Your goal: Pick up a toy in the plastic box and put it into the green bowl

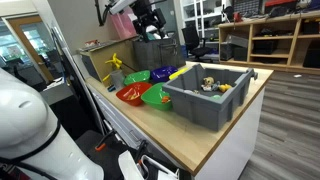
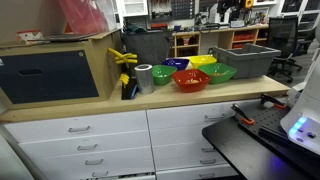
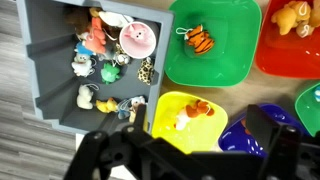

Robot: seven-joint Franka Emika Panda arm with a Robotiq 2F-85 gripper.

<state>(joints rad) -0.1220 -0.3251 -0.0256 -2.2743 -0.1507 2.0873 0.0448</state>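
Note:
The grey plastic box [image 3: 45, 60] lies at the left of the wrist view and holds several small toys, among them a pink round toy [image 3: 137, 38]. It also shows in both exterior views [image 1: 205, 100] [image 2: 245, 62]. A green bowl [image 3: 205, 60] sits right beside it with a striped tiger toy [image 3: 197, 40] inside; it shows in both exterior views [image 1: 157, 97] [image 2: 220, 72]. My gripper [image 3: 185, 150] is open and empty. It hangs high above the bowls [image 1: 150, 22], over the yellow bowl [image 3: 185, 118].
The yellow bowl holds an orange and white toy [image 3: 185, 115]. A red bowl [image 3: 295, 40] with an orange toy, a blue bowl [image 3: 250, 135] and a second green bowl [image 3: 312, 105] lie to the right. All stand on a wooden counter [image 1: 225, 135]. A cardboard box [image 2: 60, 70] stands at one end of the counter.

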